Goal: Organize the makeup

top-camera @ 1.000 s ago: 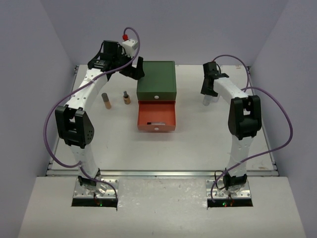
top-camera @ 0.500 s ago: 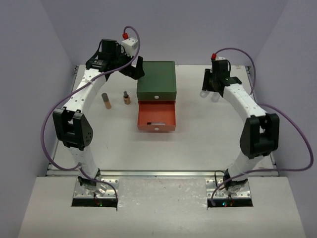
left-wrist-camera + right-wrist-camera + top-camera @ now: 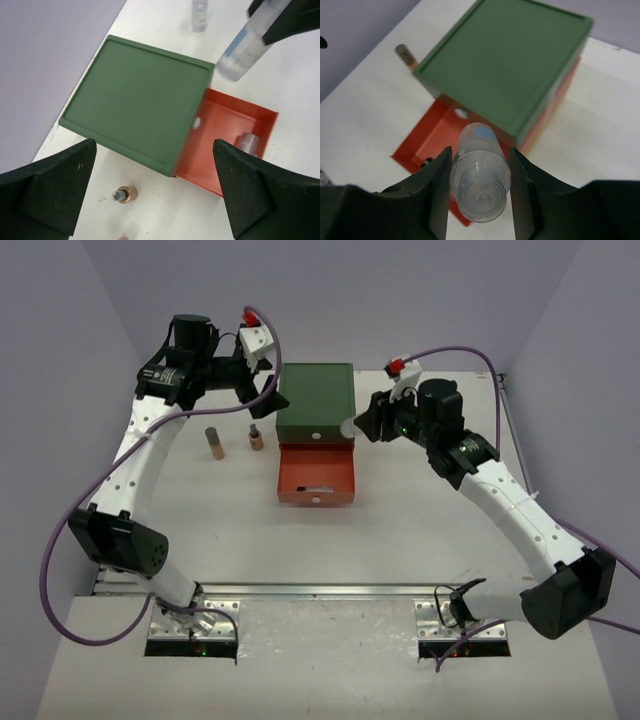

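Bottle (image 3: 479,170), small, clear, pale blue label

Dark green top on the box (image 3: 316,400), bright orange drawer (image 3: 315,478) under it. The bottle (image 3: 480,172) is clear, with a pale blue patch. There's a peach tube (image 3: 213,444) with a grey cap, and a smaller tube (image 3: 255,438) is coppery with a dark cap. White table (image 3: 400,530) beneath.

Orange drawer (image 3: 316,474) open, peach tube (image 3: 214,443) left of green box (image 3: 316,400)

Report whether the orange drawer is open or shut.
Open: the orange drawer juts out from under the green top, its inside visible.
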`<state>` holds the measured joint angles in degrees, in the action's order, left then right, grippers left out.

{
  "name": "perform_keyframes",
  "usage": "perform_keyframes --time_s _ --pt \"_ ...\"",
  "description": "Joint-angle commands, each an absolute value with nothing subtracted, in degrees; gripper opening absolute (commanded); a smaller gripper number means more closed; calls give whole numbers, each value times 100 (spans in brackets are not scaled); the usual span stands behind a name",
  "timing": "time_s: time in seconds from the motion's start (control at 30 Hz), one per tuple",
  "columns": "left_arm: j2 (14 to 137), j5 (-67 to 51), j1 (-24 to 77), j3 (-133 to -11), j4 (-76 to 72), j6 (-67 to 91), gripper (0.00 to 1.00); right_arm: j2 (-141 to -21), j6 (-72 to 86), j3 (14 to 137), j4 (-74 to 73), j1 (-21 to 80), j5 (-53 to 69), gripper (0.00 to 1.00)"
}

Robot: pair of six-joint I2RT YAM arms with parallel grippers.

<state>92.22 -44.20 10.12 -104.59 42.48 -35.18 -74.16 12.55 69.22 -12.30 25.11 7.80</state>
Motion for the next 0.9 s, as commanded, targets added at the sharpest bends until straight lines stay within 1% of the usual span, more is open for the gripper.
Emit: perform_keyframes --time_s 0.0,0.1,0.17,0.33,0.5,0.67,0.73,0.87 --pt "8631 -5064 1081 -10042 4553 -4148 100 -7322 2080 6452 43 2953 1665 1" --pt "8511 -4902 1081 -9822 4368 -3850 100 -7483 2231 6253 527 3253 1654 1" --pt "8375 -4535 1081 -9637 4109 -3435 100 -7621 2248 6179 771 3519 1613 1" --pt "8240 -3957 1081 -9269 3559 -2862 100 -8060 2217 6040 1279 3825 1340 1" --pt "8437 -3201 1081 -9342 3216 -2198 100 -8464 2356 5977 1617 3850 1265 0" --pt "8561 -2787 1081 -9273 2609 -1772 100 -8768 2443 5928 1854 3885 1125 0" --pt "8770 -2455 1081 -9324 2359 -1507 100 -8937 2471 5928 2011 3876 1081 0" --pt "9135 -2175 1086 -9544 2244 -1219 100 -9149 2569 5966 2123 3890 1111 0"
